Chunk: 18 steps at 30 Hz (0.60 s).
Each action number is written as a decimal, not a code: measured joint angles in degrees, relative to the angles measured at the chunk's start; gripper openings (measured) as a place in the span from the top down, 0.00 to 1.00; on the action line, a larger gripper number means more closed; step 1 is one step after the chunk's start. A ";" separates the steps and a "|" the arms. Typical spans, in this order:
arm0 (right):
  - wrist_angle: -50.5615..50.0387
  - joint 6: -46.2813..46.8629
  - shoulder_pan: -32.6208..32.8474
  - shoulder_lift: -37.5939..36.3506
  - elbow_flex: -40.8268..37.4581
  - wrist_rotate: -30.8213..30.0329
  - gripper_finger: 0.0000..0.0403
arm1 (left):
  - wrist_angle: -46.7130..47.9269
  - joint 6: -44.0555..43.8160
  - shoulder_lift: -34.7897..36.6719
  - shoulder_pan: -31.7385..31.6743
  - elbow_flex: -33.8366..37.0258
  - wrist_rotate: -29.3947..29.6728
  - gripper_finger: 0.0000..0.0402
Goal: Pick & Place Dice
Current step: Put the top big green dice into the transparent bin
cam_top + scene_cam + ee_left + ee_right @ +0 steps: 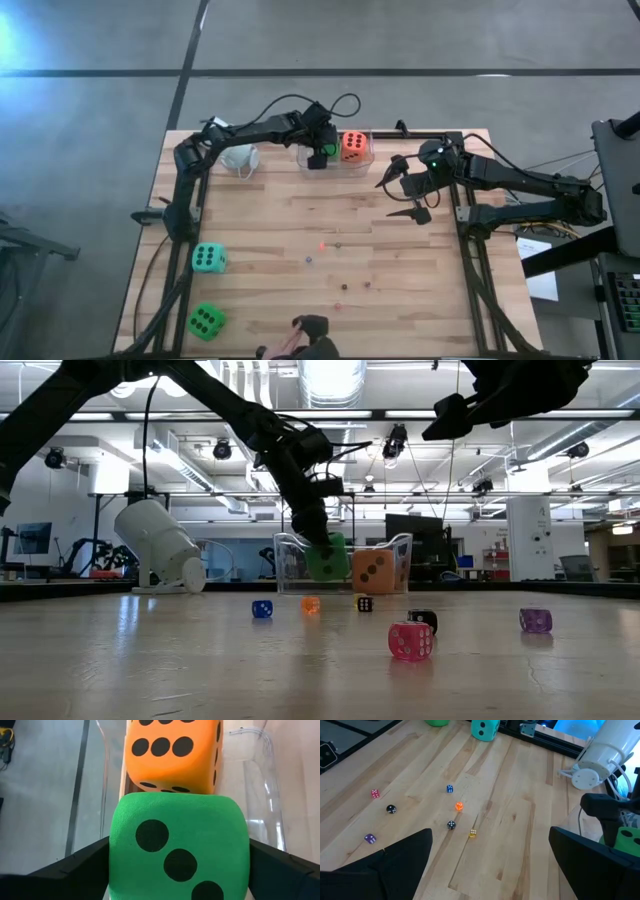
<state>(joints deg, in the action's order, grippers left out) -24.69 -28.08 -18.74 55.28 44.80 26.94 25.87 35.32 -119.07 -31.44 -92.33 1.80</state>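
Observation:
A green die (179, 852) sits between my left gripper's (318, 157) fingers, inside a clear container (400, 550) at the table's far edge. It is beside the orange-red die (372, 572), which rests on the container's floor. A teal die (208, 258) and a second green die (205, 321) lie on the table near the left edge. Several tiny dice (451, 807) are scattered mid-table. My right gripper (405, 195) hangs open above the table's right part, touching nothing. My left gripper pinches the green die by two opposite side faces (117, 845), one dark finger (75, 870) on each side. The fingers come from above, slanting down into the container. The die is tilted and hangs slightly higher than the orange-red die (172, 750) next to it.
A white rounded device with thin cords stands left of the container. The tiny dice, such as the pink one (410, 641) and the purple one (535, 620), dot the near middle. A person's hand with a dark object (310, 335) shows at the near edge.

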 joint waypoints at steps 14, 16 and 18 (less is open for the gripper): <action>0.00 0.00 0.00 0.00 0.00 0.02 0.01 | 0.02 -0.21 0.00 0.00 0.00 0.09 0.02; 0.00 0.00 -0.01 0.00 0.00 0.01 0.01 | 0.00 -0.21 0.03 0.00 0.00 0.09 0.02; 0.00 0.00 0.00 0.00 0.00 0.02 0.01 | 0.00 -0.21 0.07 0.00 0.00 0.09 0.01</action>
<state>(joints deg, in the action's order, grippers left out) -24.69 -28.08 -18.74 55.29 44.80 26.96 25.87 35.11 -119.00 -31.44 -92.33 1.89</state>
